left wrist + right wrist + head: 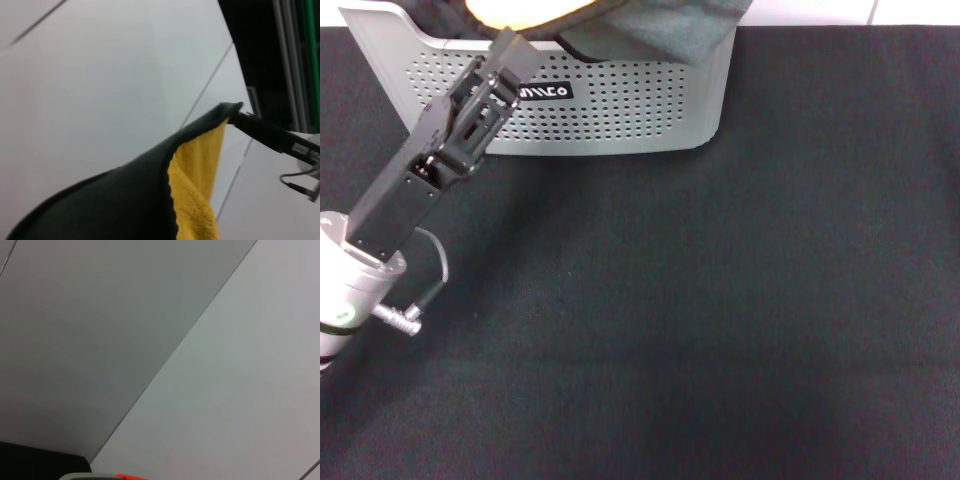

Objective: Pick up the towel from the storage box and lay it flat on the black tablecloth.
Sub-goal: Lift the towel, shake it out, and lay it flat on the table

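Observation:
The towel (670,30) lies heaped in the storage box (620,110) at the table's far left, with an orange patch and a dark grey fold showing. My left gripper (510,45) reaches up to the box's front rim, its tips apart at the towel's black-trimmed edge. In the left wrist view the towel (195,190) rises close up, dark grey outside and yellow inside. Its peaked corner is held by my right gripper. The black tablecloth (720,300) covers the whole table. My right gripper is out of the head view.
A cable plug (400,318) hangs from my left wrist over the cloth. The right wrist view shows pale wall panels, with a sliver of something grey and red-orange at its edge.

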Available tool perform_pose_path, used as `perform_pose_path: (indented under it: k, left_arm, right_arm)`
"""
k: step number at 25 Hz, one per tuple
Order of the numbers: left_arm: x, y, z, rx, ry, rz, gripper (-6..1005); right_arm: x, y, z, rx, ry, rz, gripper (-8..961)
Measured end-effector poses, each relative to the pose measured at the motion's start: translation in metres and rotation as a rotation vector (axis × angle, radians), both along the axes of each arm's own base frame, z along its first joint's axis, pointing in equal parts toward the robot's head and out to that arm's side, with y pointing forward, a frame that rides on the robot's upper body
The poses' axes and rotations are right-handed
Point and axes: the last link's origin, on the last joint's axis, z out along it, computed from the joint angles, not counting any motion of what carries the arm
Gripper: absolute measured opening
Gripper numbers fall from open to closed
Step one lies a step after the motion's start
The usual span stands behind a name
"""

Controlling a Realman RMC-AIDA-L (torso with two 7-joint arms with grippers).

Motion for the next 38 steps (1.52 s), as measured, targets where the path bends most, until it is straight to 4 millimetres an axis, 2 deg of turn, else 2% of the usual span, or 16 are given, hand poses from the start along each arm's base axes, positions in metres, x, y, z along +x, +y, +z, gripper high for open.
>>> perform_pose_path:
  k: [9, 18, 38]
  left_arm:
    - [-0.017, -0.007, -0.003, 0.010, 0.014, 0.096, 516]
    - [-0.016, -0.003, 0.002, 0.005, -0.035, 0.109, 512]
    - [-0.014, -0.002, 0.006, 0.018, -0.056, 0.097, 504]
  right_arm:
    - [-0.004, -0.006, 0.003, 0.011, 0.004, 0.023, 17]
    - [-0.004, -0.010, -0.005, 0.000, -0.016, 0.038, 18]
    - [0.008, -0.004, -0.013, -0.018, -0.035, 0.000, 18]
